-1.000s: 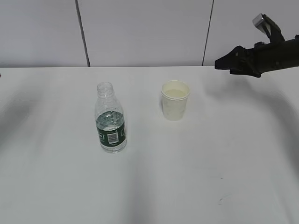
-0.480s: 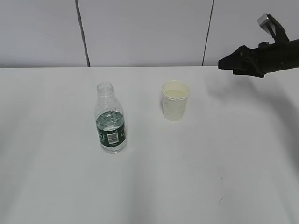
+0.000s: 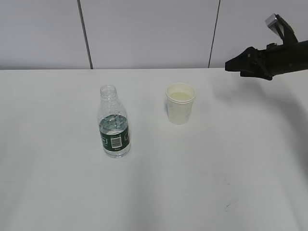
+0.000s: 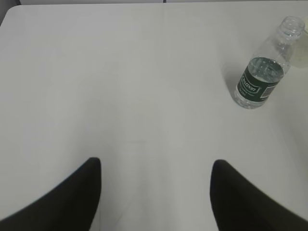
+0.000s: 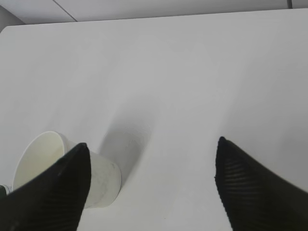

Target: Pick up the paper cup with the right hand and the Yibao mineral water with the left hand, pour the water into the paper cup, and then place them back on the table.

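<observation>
The paper cup [image 3: 180,103] stands upright on the white table [image 3: 216,159], right of the middle; in the right wrist view the cup [image 5: 101,180] sits partly behind the left finger. The Yibao mineral water bottle [image 3: 114,122] stands upright, uncapped, left of the cup; it also shows in the left wrist view [image 4: 262,79] at the upper right. My right gripper [image 3: 230,64] hangs open and empty in the air at the upper right, well apart from the cup; in its own view [image 5: 151,149] the jaws are spread wide. My left gripper [image 4: 156,166] is open and empty, far from the bottle, and out of the exterior view.
A grey panelled wall [image 3: 149,33] rises behind the table's far edge. A small dark scuff [image 3: 227,207] marks the tabletop at the front right.
The right arm has barely moved, only very slightly to the right, away from the cup, then stopped. Bottle and cup have not moved.
</observation>
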{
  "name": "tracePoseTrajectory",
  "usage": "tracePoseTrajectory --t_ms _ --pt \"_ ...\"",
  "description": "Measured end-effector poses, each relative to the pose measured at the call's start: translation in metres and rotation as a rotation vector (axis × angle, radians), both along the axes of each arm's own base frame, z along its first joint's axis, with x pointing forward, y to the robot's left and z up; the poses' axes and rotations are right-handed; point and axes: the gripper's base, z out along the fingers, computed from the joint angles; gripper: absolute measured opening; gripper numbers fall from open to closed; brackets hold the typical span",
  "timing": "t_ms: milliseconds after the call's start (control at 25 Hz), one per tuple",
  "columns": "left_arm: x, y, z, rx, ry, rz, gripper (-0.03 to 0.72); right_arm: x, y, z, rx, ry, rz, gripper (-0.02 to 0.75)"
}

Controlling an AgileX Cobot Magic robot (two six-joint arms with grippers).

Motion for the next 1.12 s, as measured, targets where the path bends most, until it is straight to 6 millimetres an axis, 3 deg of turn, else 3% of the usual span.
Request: tracePoseTrajectory --t_ms 520,800,1000,1120 --pt "0.02 0.001 -0.011 0.01 -0.128 0.009 0.443 0.0 0.0 0.0 -0.009 -0.008 0.007 0.595" --pt "0.011 0.002 -0.003 0.025 -0.014 0.012 0.436 0.0 0.0 0.0 -0.015 -0.015 0.013 0.594" --pt "0.001 0.004 -0.012 0.053 0.148 0.022 0.436 0.0 0.0 0.0 -0.017 -0.016 0.014 0.594" --pt "-0.002 0.003 -0.014 0.041 0.153 0.016 0.435 0.0 0.0 0.0 -0.017 -0.017 0.016 0.594"
